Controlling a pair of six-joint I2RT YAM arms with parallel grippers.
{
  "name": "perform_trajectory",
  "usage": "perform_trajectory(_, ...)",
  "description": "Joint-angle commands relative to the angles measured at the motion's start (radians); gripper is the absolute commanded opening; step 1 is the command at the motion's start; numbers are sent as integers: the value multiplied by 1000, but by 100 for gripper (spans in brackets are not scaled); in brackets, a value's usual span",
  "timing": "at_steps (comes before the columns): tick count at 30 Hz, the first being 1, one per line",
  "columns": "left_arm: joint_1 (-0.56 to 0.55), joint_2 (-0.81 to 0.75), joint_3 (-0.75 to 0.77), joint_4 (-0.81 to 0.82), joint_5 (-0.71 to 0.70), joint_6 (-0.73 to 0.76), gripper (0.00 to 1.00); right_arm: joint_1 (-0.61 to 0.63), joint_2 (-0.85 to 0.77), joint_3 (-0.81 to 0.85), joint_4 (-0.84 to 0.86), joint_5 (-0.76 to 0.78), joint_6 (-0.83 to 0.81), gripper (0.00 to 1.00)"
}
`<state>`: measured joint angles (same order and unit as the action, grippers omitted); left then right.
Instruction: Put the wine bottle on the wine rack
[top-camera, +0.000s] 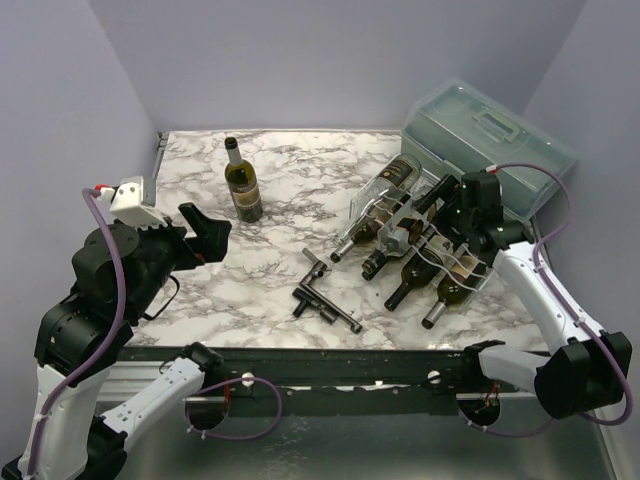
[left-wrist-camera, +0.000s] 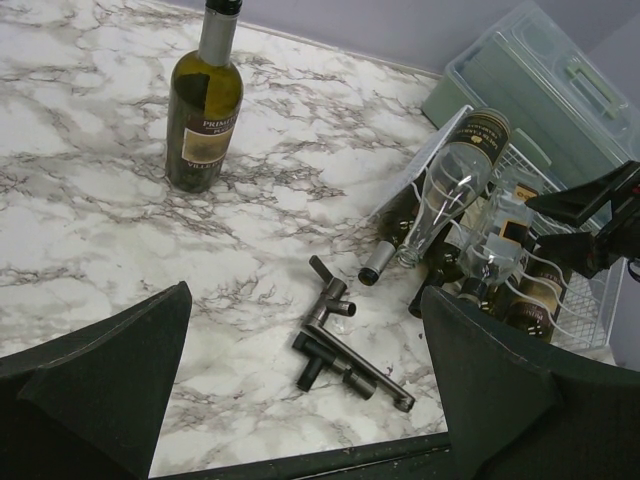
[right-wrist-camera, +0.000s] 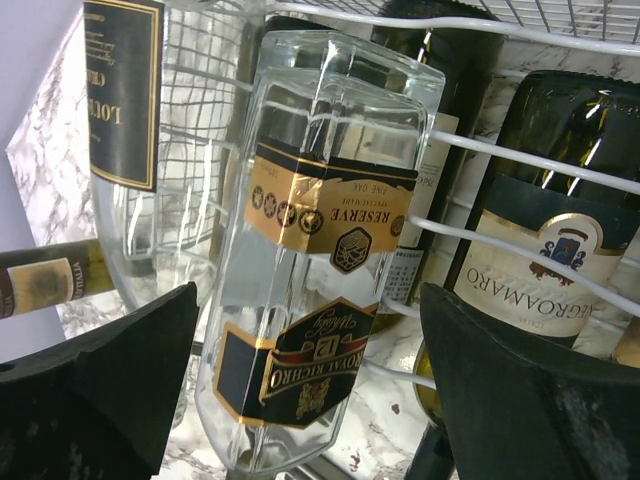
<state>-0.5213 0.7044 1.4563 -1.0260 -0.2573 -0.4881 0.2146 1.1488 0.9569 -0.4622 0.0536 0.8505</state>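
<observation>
A dark green wine bottle (top-camera: 243, 185) with a tan label stands upright on the marble table at the back left, apart from both grippers; it also shows in the left wrist view (left-wrist-camera: 203, 110). The white wire wine rack (top-camera: 462, 262) sits at the right and holds several lying bottles. My left gripper (top-camera: 205, 235) is open and empty, raised over the table's left side (left-wrist-camera: 305, 400). My right gripper (top-camera: 450, 205) is open over the rack. Its fingers stand on either side of a clear square whisky bottle (right-wrist-camera: 310, 260) lying in the rack (right-wrist-camera: 500, 150).
A translucent grey-green lidded box (top-camera: 490, 145) stands behind the rack at the back right. A dark metal tool with short tubes (top-camera: 325, 295) lies on the table in front of the rack (left-wrist-camera: 345, 345). A green bottle with a pale label (right-wrist-camera: 560, 220) lies beside the whisky bottle.
</observation>
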Motion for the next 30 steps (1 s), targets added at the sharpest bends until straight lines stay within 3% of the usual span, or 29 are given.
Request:
perform_trajectory(1,-5,5,-3,14,4,14,99,-4,35,-10,49,-19,23,94)
perform_trajectory(14,-5,-8,7,9,1,28,99,-3,103,-17,156,62,54,79)
perform_trajectory(30,-5,-42,27,-29,-12,32,99,-5,146,61,177,211,-88,78)
